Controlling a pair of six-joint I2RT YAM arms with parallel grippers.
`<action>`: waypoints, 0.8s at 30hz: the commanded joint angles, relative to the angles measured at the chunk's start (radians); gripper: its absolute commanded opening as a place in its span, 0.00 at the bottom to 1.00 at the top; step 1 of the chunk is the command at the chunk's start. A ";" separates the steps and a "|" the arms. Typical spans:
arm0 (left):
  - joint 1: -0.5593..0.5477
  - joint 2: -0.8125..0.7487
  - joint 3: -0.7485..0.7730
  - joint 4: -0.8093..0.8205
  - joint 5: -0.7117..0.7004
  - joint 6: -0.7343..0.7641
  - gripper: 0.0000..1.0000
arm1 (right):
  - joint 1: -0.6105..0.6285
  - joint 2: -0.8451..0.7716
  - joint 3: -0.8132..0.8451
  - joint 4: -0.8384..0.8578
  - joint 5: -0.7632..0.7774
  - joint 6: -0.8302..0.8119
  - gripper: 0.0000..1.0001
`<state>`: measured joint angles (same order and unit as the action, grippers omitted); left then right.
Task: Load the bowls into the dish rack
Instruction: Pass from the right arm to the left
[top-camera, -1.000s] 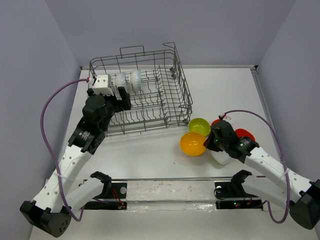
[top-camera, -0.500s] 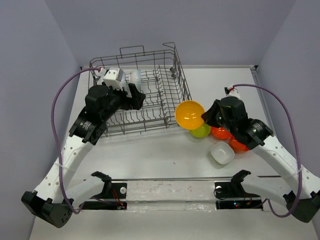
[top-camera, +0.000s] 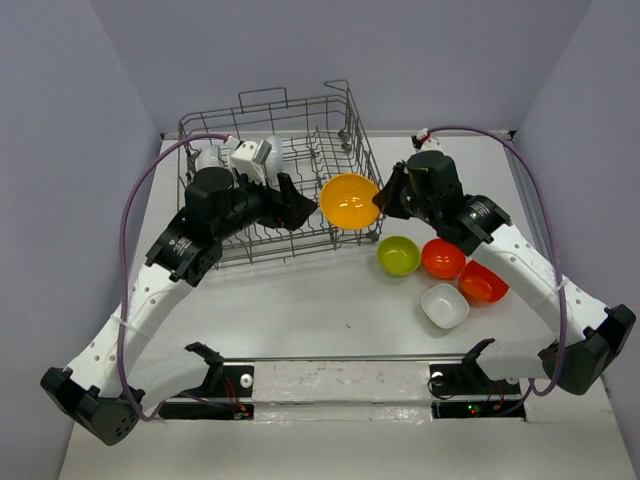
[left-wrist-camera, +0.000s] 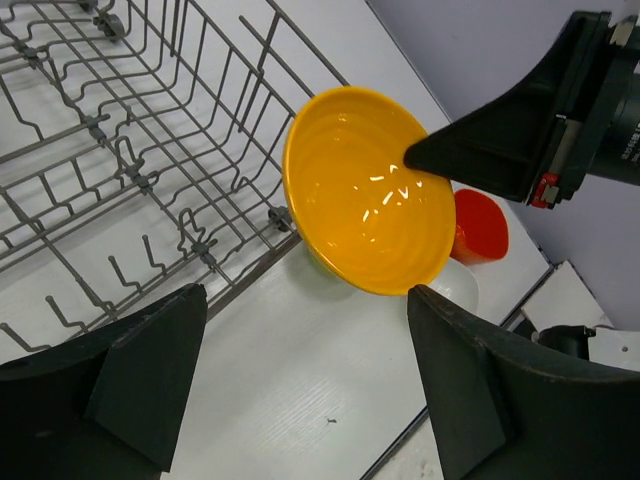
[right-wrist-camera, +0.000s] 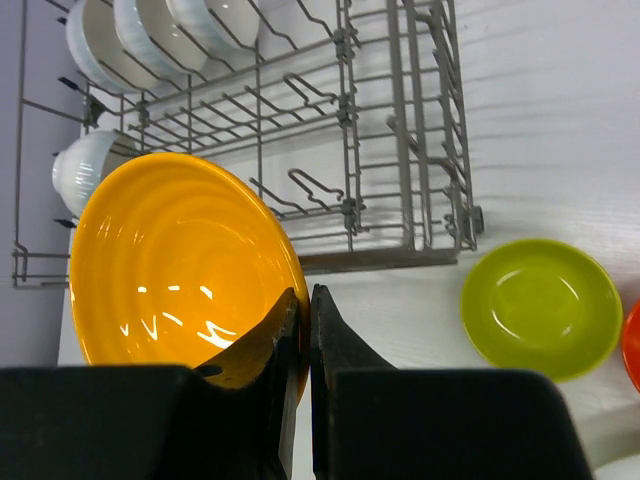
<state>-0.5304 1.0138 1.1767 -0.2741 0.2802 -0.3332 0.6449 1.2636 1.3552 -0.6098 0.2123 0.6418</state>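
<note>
Top external: the right gripper (top-camera: 386, 200) has its jaws nearly together, pinching the rim of the orange-yellow bowl (top-camera: 349, 201). The bowl is in the air, tipped on edge, at the right wall of the dish rack (top-camera: 352, 120) near its front corner. I cannot tell whether it is over the tines or just outside. The left gripper (left-wrist-camera: 310, 390) is spread wide and holds nothing, facing the bowl's hollow from inside the rack. White bowls (right-wrist-camera: 150, 30) stand in the rack's far-left rows. Toward the table's (top-camera: 300, 300) right edge are the lime green bowl (top-camera: 398, 255), two red-orange bowls (top-camera: 442, 258) and the squarish white bowl (top-camera: 444, 305). The bowls look like light, stiff, glossy plastic, so likely slippery. The thin rim is the only real hold, one finger inside and one outside. A one-point pinch may let the bowl swivel, so seat it between tines before letting go.
</note>
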 joint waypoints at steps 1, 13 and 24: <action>-0.019 0.020 0.026 0.021 -0.018 -0.032 0.89 | 0.027 0.049 0.132 0.160 0.032 -0.025 0.01; -0.022 0.051 0.014 0.065 -0.171 -0.050 0.80 | 0.121 0.135 0.231 0.166 0.071 -0.036 0.01; -0.022 0.085 0.020 0.093 -0.208 -0.076 0.42 | 0.183 0.155 0.257 0.165 0.141 -0.063 0.01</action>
<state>-0.5488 1.1084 1.1767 -0.2390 0.0933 -0.3992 0.8070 1.4181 1.5452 -0.5137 0.3038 0.5980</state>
